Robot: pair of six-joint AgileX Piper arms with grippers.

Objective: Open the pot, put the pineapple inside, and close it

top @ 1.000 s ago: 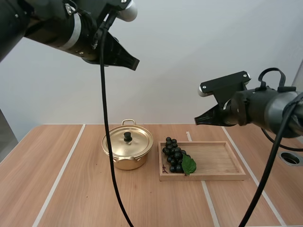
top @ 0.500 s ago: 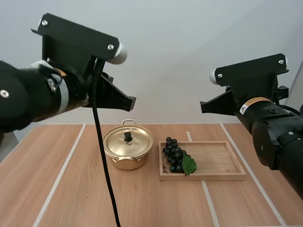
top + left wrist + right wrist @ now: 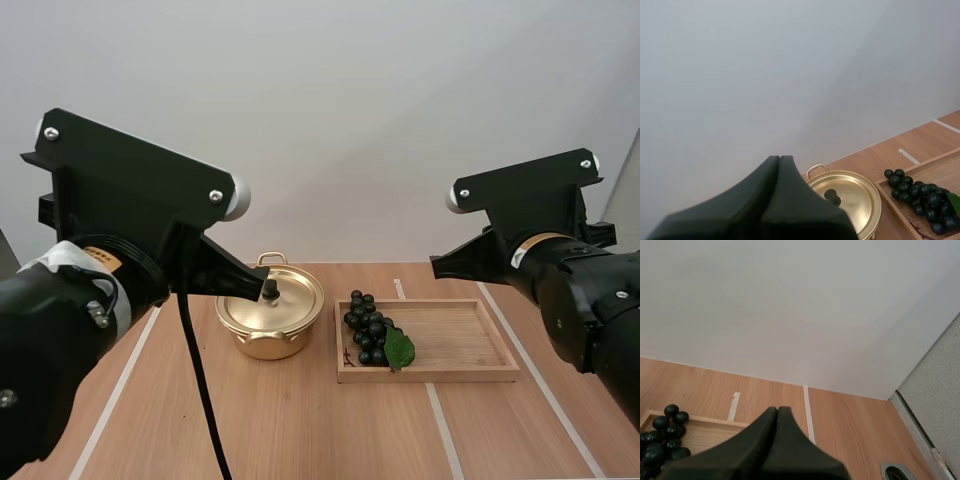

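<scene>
The opening move turns on the small black knob point(image 3: 269, 289) at the centre of the flat gold lid point(image 3: 298, 300), and the left gripper point(image 3: 252, 288) is the one placed for it. In the high view its tip hangs in line with that knob, raised above the wooden counter point(image 3: 300, 430) and pointing forward and down. In the left wrist view the knob lies just ahead of and below the fingers point(image 3: 770, 200). The left gripper is clenched on nothing, its two black fingers pressed into one dark wedge, so it would have to part them before it could take the knob.

The round gold metal pot point(image 3: 262, 345) stands on the counter with the lid on, one loop handle at its far side. Just beside it, on the right, lies the shallow rectangular wooden tray point(image 3: 430, 375), long axis running left to right.

The fruit on hand is a bunch of dark grapes point(image 3: 368, 328) with a green leaf point(image 3: 399, 348), rather than the pineapple the task names. It rests at the tray's left end, the end nearest the pot, its length running front to back.

The right gripper point(image 3: 437, 265) is also clenched and empty, a single wedge in its own wrist view. It hangs high over the tray, and the grapes lie below it toward the pot. I judge the right arm the nearer one for the fruit, and the left for the lid.
</scene>
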